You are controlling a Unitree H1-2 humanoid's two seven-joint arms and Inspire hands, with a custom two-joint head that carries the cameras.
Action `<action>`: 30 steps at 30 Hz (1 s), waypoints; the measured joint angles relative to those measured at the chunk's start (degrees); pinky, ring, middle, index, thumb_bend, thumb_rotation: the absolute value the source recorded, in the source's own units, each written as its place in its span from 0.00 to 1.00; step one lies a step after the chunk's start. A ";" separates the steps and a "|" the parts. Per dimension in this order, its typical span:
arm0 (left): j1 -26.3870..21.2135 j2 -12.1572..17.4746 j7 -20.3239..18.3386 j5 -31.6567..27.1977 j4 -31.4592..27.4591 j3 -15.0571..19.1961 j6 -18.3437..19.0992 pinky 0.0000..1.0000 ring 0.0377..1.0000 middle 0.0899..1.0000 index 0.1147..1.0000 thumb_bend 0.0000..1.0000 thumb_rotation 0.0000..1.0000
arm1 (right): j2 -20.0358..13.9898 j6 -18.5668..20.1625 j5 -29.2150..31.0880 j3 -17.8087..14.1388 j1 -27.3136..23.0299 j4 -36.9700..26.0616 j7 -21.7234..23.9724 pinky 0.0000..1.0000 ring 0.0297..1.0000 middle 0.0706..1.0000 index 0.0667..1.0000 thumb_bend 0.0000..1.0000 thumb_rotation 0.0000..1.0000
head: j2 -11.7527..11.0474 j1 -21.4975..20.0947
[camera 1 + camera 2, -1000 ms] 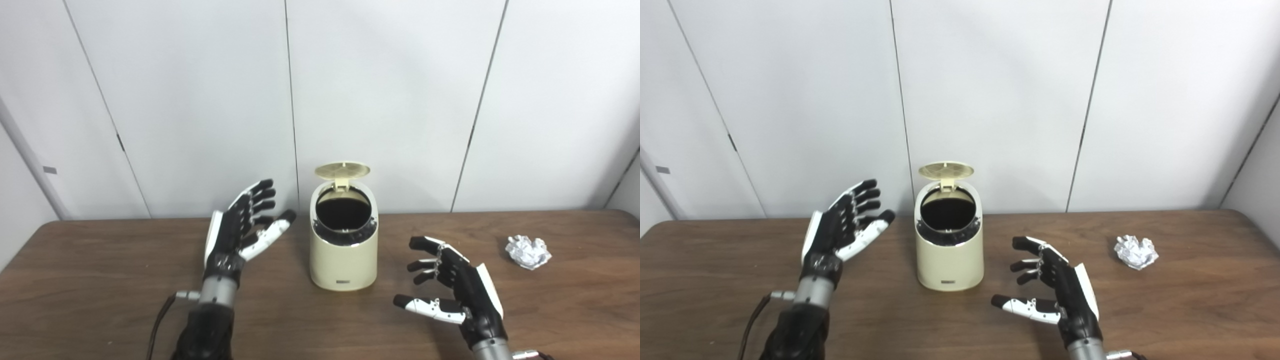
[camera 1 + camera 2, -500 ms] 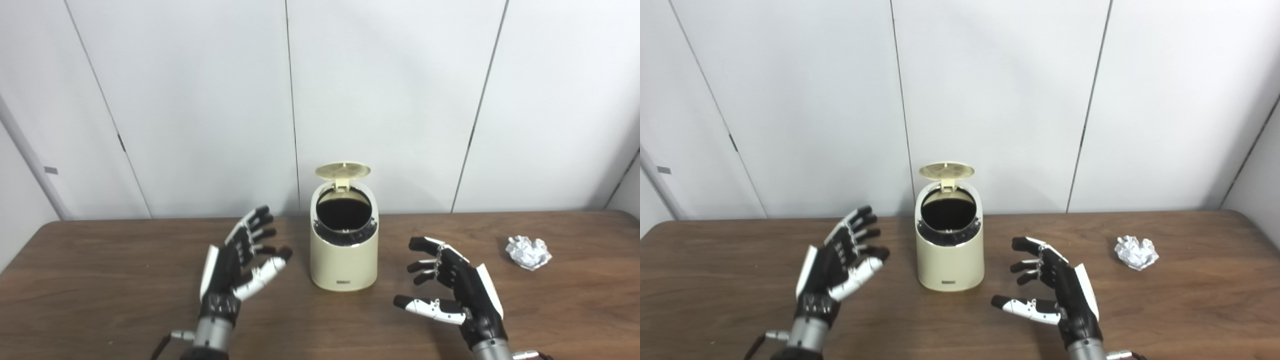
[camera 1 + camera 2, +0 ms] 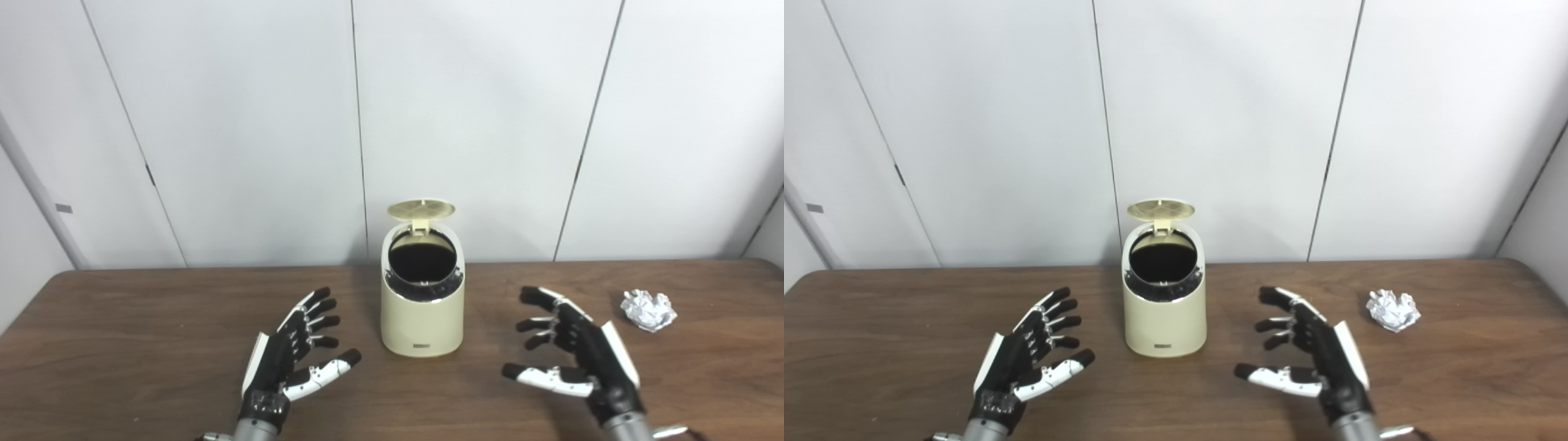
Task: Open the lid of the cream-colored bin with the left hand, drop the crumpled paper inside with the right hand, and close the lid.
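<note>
Cream-colored bin (image 3: 421,306) sits mid worktop (image 3: 122,324), upright, lid (image 3: 421,209) flipped up and standing open on its rear hinge, so the dark mouth faces the robot and is free to take a drop from above or the front. Lid step looks done. Left robot hand (image 3: 293,354) hovers low, near the bin's left side but apart from it, palm turned inward, digits spread, holding nothing; probably parked there so it stays clear of the opening yet close enough to reach the lid again for closing. Right robot hand (image 3: 572,352) sits to the right of the bin, also spread wide and empty, thumb out toward the bin, palm facing left. Crumpled paper (image 3: 648,309), shiny and foil-like, lies on the worktop well right of the bin, beyond the right hand and not touched by anything. It's on the right side, so the right arm can reach it without crossing the bin. Judged next step: right hand goes out to grab the paper. Drop and close not yet done.
</note>
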 measured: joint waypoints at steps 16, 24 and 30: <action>-0.04 1.51 -1.85 -0.44 1.13 1.03 0.01 0.69 0.81 0.87 0.94 0.69 0.08 | -24.16 19.52 -34.60 8.77 -12.17 -9.71 19.08 0.60 0.75 0.81 0.80 0.86 0.18 | -4.13 -14.59; -0.14 3.13 -1.88 -1.11 1.43 1.45 0.00 0.69 0.82 0.88 0.95 0.60 0.00 | -28.64 26.44 -46.46 12.39 -19.34 -10.56 36.23 0.57 0.74 0.82 0.80 0.89 0.09 | -5.98 -20.92; -0.28 3.80 -1.71 -0.66 1.49 1.46 -0.09 0.73 0.83 0.88 0.96 0.56 0.00 | -30.60 26.41 -51.69 13.15 -23.15 -9.42 41.44 0.58 0.76 0.87 0.82 0.90 0.12 | -6.24 -22.50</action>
